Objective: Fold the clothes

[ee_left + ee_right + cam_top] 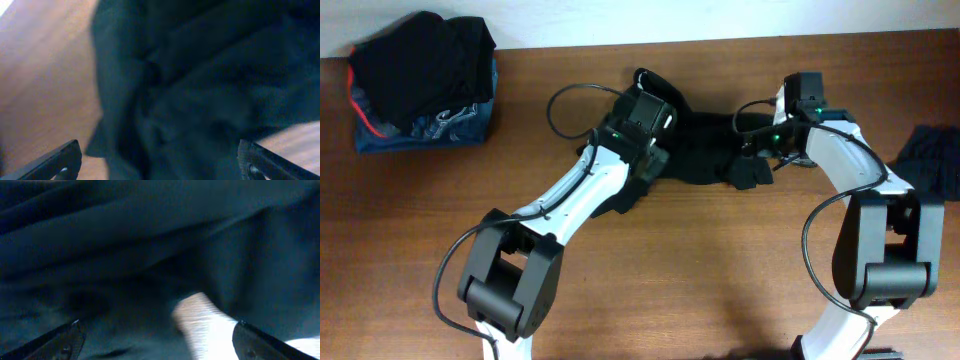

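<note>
Two arms: the left arm and right arm reach from the near edge toward the far half of the tabletop, their wrists close on either side of one garment.
Clothes: the black T-shirt lies bunched and creased on the tabletop, between the two wrists and partly under them.
Left tool: jaws spread wide, gripping nothing; it hangs low over dark folds, with bare wood to one side.
Right tool: jaws spread wide, gripping nothing; it sits close above black fabric, and a pale blurred patch shows between the jaws, too blurred to identify.
Far left corner: a heap of dark clothing rests on a blue patterned item.
Right edge: another dark cloth lies partly out of frame.
</note>
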Robot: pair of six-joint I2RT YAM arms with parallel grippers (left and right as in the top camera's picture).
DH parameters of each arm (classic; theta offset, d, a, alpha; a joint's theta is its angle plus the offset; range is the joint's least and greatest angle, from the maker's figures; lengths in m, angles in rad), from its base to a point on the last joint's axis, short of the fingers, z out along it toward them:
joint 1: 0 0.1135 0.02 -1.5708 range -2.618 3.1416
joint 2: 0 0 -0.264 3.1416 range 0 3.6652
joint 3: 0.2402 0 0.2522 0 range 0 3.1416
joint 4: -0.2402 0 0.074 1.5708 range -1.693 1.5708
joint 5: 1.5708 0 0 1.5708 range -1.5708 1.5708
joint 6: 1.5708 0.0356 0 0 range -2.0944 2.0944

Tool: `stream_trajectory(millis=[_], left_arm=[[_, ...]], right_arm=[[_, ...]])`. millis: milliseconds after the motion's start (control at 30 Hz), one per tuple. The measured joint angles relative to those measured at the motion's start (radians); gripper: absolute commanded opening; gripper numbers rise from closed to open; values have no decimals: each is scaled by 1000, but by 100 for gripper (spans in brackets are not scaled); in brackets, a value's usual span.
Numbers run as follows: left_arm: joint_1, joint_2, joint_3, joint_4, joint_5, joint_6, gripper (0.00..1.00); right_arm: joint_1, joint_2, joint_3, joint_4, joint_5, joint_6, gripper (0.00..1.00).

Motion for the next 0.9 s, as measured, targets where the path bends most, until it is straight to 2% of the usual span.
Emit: stream_trajectory(millis=[267,433,567,667,767,833,867,900], left_arm=[[0,0,0,-1,112,-19,99],[0,0,0,-22,159,-19,99],[0,0,0,-43,196,-19,99],[0,0,0,-44,213,-20,99],[0,0,0,-55,227,-19,98],[0,0,0,-57,234,-20,89],[0,0,0,-57,236,-20,82],[0,0,0,-60,238,-24,81]], right_arm=[[0,0,0,-14,-159,-11,99],[0,19,0,-14,-168,-44,100],[0,58,0,-8,-171,-58,95],[0,76,0,7,-169,-63,88],[0,89,0,9,-165,-65,73],[0,94,0,9,-162,-68,63],[0,96,0,9,-162,-66,61],[0,96,0,9,-163,-66,61]])
